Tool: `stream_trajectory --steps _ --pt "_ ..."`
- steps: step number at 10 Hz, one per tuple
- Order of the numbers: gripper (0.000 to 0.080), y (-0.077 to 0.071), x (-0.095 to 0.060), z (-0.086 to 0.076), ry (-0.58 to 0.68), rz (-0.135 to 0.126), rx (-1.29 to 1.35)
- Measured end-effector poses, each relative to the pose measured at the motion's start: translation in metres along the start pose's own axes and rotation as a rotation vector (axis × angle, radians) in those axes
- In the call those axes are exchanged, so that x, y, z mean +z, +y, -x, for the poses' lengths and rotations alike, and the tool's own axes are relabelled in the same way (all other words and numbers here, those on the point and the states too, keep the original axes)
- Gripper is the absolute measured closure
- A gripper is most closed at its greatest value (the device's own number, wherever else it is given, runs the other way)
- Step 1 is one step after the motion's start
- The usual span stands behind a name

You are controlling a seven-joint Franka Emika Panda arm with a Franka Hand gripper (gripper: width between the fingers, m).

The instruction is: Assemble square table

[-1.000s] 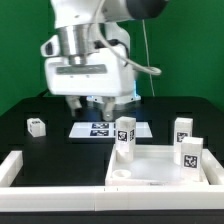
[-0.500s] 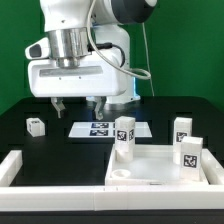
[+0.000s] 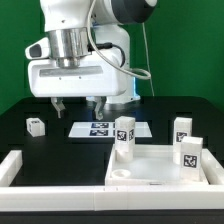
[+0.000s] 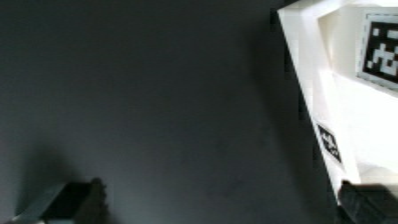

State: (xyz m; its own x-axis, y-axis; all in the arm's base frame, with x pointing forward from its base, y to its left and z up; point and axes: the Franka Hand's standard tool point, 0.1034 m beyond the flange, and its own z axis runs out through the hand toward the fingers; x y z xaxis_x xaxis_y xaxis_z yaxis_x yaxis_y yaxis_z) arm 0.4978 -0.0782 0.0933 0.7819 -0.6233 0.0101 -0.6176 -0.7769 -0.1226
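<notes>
The square table's slab (image 3: 160, 170) lies hollow side up at the front right of the exterior view, with a round socket (image 3: 120, 173) in its near left corner. A tagged white leg (image 3: 124, 138) stands upright at its back left corner. Another leg (image 3: 191, 155) stands at its right side, and a third (image 3: 183, 128) is just behind that. A small leg (image 3: 36, 126) lies apart on the exterior view's left. My gripper (image 3: 78, 103) hangs open and empty above the black table, between that leg and the marker board (image 3: 100, 129). In the wrist view my gripper (image 4: 217, 200) holds nothing between its dark fingertips (image 4: 71, 195).
A low white rail (image 3: 10, 168) runs along the front left and across the front edge. The table's slab (image 4: 347, 90) shows as a white edge with a tag in the wrist view. Green backdrop behind.
My gripper has shifted toward the exterior view's left, away from the marker board, then held still. The parts have not moved.
</notes>
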Motion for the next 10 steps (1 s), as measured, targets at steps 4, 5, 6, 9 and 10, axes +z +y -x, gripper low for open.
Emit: stream_trajectory --steps 4,5,6,9,10 --pt "0.0151 0.075 0.013 0.020 -0.018 0.010 -0.332" --pt "0.0151 0.103 0.017 0.027 -0.045 0.012 -0.429" --pt "0.0151 0.125 0.020 0.032 -0.082 -0.005 -0.507" --pt "0.0151 0.129 0.020 0.030 -0.085 0.002 -0.673" --pt "0.0151 0.131 0.019 0.029 -0.086 0.000 -0.723"
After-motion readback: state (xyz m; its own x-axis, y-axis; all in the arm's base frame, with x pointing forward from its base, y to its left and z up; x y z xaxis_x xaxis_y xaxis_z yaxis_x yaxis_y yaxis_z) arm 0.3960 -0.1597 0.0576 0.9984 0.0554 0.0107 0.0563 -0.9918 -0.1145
